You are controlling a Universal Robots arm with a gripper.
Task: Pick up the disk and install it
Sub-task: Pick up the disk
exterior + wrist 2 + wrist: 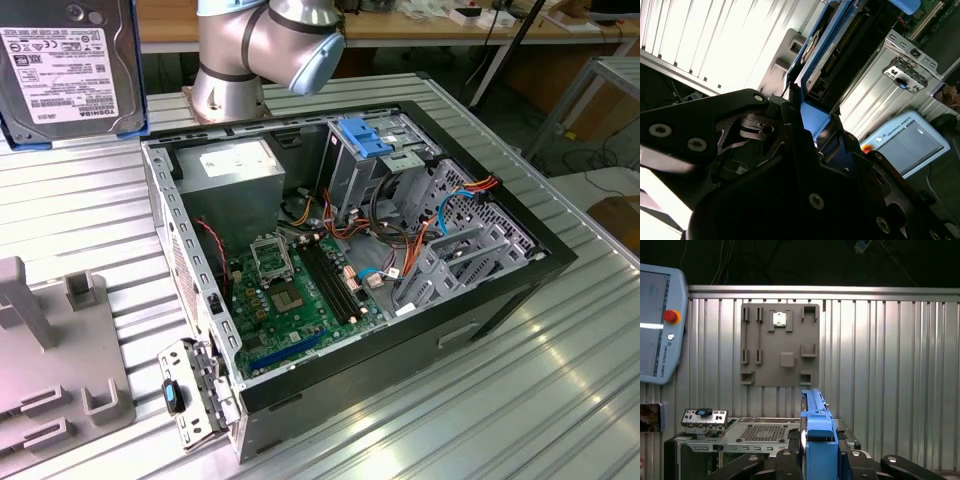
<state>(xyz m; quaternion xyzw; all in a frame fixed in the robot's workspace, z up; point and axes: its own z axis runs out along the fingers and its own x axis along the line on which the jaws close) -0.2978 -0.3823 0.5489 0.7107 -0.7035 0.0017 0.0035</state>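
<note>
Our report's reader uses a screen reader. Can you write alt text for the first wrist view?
The tool grips the blue-framed disk edge-on, with a computer case just beyond. Behind lie a ribbed metal table, a grey fixture plate and a teach pendant with a red button.

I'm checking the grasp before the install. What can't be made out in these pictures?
- Exterior view: the disk is cut off by the top and left edges.
- Second wrist view: the dark body of the pincer hides the disk's held end.
- First wrist view: the disk stands edge-on, its faces unseen.
</note>
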